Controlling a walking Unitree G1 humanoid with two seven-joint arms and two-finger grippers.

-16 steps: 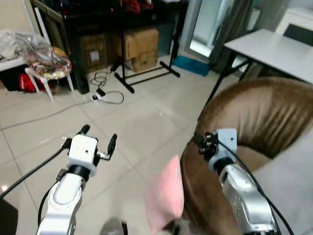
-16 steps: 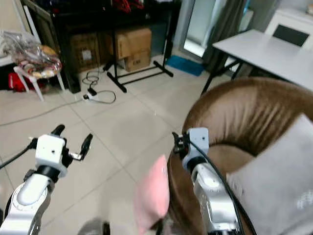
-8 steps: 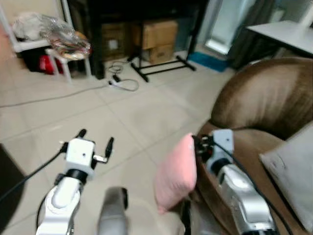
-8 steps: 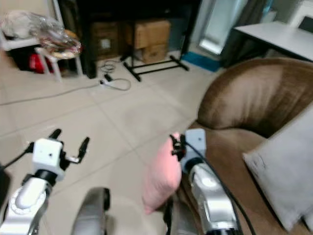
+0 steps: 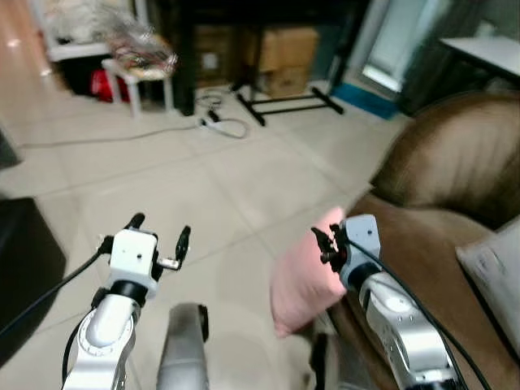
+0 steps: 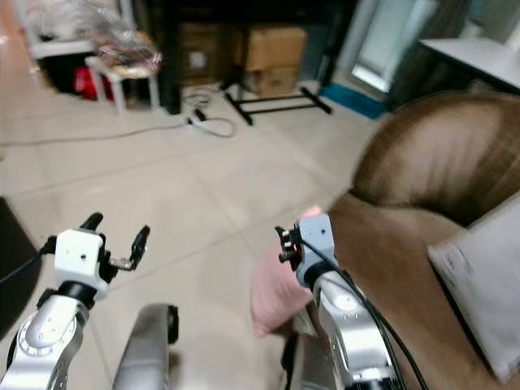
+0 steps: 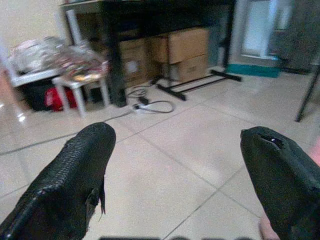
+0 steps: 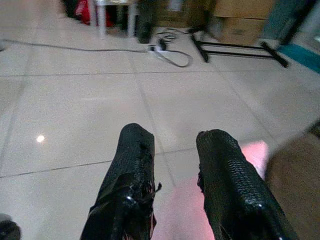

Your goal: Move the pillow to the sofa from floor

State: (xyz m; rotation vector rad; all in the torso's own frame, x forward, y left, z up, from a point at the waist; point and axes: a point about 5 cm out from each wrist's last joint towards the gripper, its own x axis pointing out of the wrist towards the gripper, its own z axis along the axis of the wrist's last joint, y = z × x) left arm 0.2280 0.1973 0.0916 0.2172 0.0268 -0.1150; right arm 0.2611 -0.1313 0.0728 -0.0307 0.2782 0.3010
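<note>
A pink pillow [image 5: 302, 275] stands on edge on the tiled floor, leaning against the front of the brown sofa [image 5: 443, 162]. My right gripper [image 5: 324, 244] is at the pillow's upper edge; in the right wrist view its fingers [image 8: 131, 175] stand apart, open, with floor between them and the pink pillow [image 8: 182, 220] just beneath. Out over bare tiles to the left, my left gripper [image 5: 161, 227] is open and holds nothing; its wide-spread fingertips [image 7: 80, 165] show in the left wrist view.
A grey cushion [image 5: 496, 268] lies on the sofa seat. A black block [image 5: 24, 260] sits at the left. Far back are cardboard boxes [image 5: 284, 49], a black stand's feet [image 5: 284, 101], a cable [image 5: 219, 126], a white stool [image 5: 142, 69] and a table [image 5: 487, 49].
The whole view has swung as the camera moved. The right gripper, earlier over the sofa arm, now sits at the pillow's upper edge. The left gripper stays open.
</note>
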